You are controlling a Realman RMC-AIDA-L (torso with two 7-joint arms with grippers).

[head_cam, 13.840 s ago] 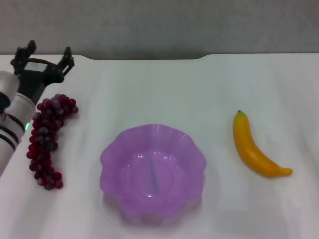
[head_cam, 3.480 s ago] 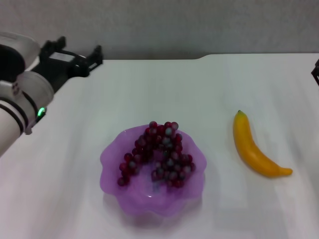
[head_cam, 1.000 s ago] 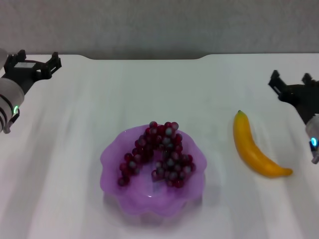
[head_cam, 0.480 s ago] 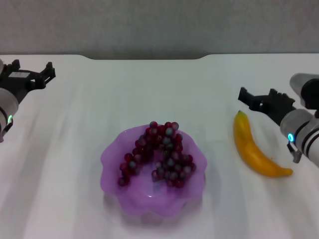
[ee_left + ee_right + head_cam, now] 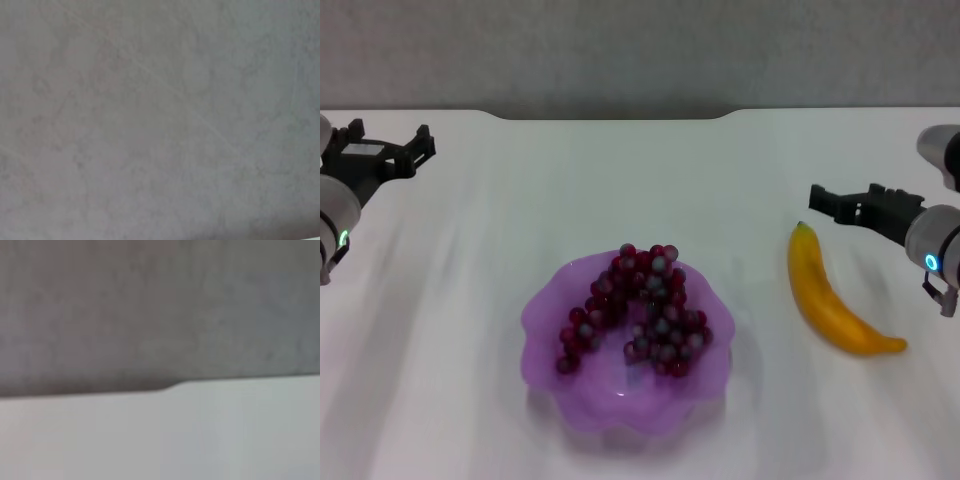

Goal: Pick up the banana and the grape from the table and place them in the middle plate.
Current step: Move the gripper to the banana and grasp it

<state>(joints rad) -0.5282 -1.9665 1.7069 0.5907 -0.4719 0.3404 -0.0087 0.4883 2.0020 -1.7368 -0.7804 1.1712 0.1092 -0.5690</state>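
The grape (image 5: 640, 308) bunch, dark red-purple, lies inside the middle plate (image 5: 542, 318), a translucent purple bowl with a wavy rim at the table's centre front. On the table to the plate's right lies the yellow banana (image 5: 828, 295), its dark green tip pointing toward the back. My right gripper (image 5: 855, 201) is open just behind and to the right of that tip, with nothing between its fingers. At the far left, near the table's back edge, my left gripper (image 5: 388, 136) is open and holds nothing. The wrist views show none of these things.
The white table (image 5: 620, 180) ends in a rounded back edge against a grey wall (image 5: 640, 50). The right wrist view shows that wall above the table's back edge (image 5: 160, 387). The left wrist view shows only the grey wall (image 5: 160, 120).
The right arm has come in from the right edge toward the banana's tip, then eased slightly back to the right. The left gripper has moved a little down and to the left. The grape has gone from the table into the plate.
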